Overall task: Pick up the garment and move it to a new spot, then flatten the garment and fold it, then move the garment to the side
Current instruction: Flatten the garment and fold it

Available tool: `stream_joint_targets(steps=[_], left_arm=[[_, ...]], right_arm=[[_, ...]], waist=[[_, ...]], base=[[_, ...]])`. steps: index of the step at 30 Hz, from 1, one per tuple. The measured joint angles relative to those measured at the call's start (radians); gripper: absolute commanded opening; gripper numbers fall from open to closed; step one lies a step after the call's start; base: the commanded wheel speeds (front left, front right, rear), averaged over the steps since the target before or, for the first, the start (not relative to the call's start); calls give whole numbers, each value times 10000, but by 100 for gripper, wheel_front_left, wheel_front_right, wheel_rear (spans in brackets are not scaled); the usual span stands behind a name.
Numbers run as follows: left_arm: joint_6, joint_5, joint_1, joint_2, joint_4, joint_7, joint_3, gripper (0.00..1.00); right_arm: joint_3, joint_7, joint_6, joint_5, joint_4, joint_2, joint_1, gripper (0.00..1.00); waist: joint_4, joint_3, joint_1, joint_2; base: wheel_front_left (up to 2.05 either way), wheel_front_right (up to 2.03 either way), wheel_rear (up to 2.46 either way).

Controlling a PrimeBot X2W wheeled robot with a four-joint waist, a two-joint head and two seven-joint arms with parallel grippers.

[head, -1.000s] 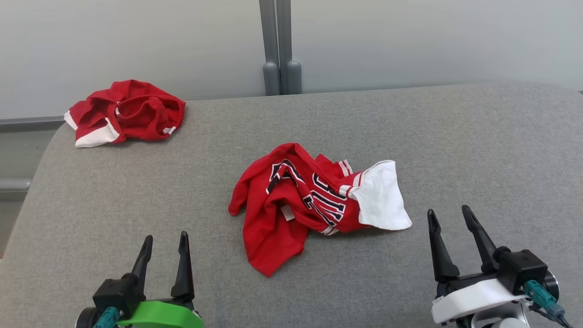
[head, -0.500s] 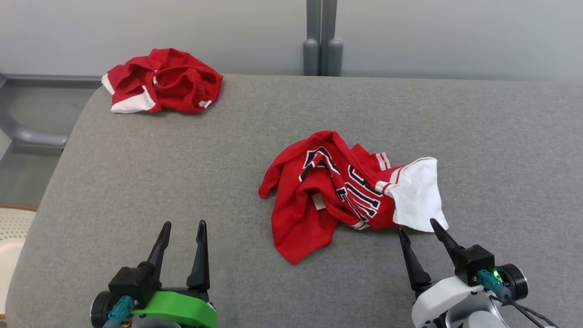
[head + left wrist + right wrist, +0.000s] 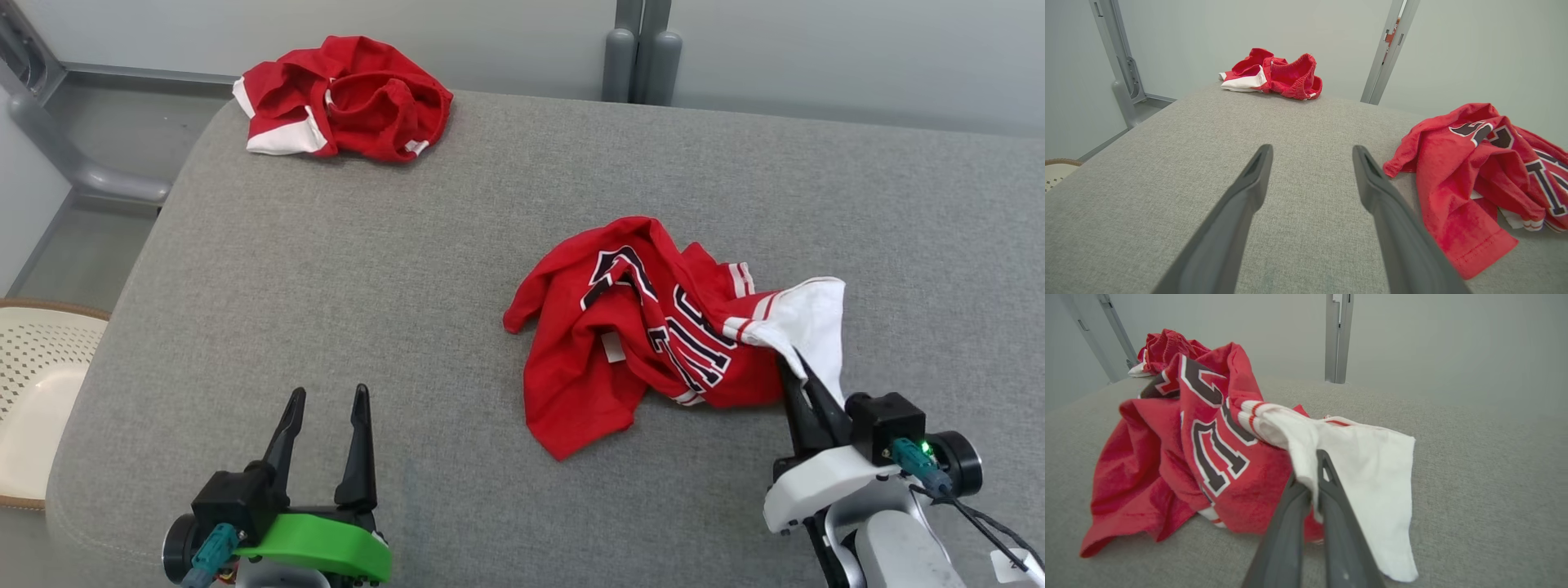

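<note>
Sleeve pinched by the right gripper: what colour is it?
White sleeve, red-striped where it meets the red shirt. Right wrist view shows it best.

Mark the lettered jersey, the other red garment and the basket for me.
lettered jersey (image 3: 645, 327), head view, on the lettered front.
other red garment (image 3: 351, 98), head view, on its crumpled red middle.
basket (image 3: 45, 355), head view, on its perforated pale wall.

- A desk (image 3: 326, 286) covered in grey woven fabric, with rounded corners, takes up the foreground.
- A plain pale grey wall (image 3: 816, 49) stands behind it.
- Twin grey metal posts (image 3: 642, 49) rise against that wall.
- A cream perforated basket (image 3: 41, 367) sits low beside the desk's left edge.
</note>
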Motion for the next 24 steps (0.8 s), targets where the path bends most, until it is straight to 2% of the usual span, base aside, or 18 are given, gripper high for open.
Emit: stream_joint_targets(steps=[4,9,10,14,20,24], left_arm=[[12,-59,0,-2,-48,0,-79,100],[13,-163,-153,-2,-73,0,-334,100],[12,-222,-262,-2,-102,0,-453,100],[13,-311,-394,-2,-132,0,-675,100],[38,-568,-628,0,-142,0,-1099,100],[88,-658,-773,-2,-173,-2,-1350,100]], right_arm=[[-113,0,0,-115,-662,-12,-138,0],[-196,0,2,-1145,-711,-117,-1568,0],[-240,0,0,-1476,-332,-523,-2502,0],[-96,79,0,-1958,1133,-1417,-4386,0],[454,525,4,-2408,3590,-2470,-7096,0],[322,784,6,-2755,4947,-3028,-8513,0]], waist=[[-70,32,0,0],[25,169,0,0],[147,237,0,0],[466,382,0,0],[1048,657,0,0],[1471,866,0,0]], base=[[0,0,0],[0,0,0],[0,0,0],[0,0,0],[0,0,0],[0,0,0]])
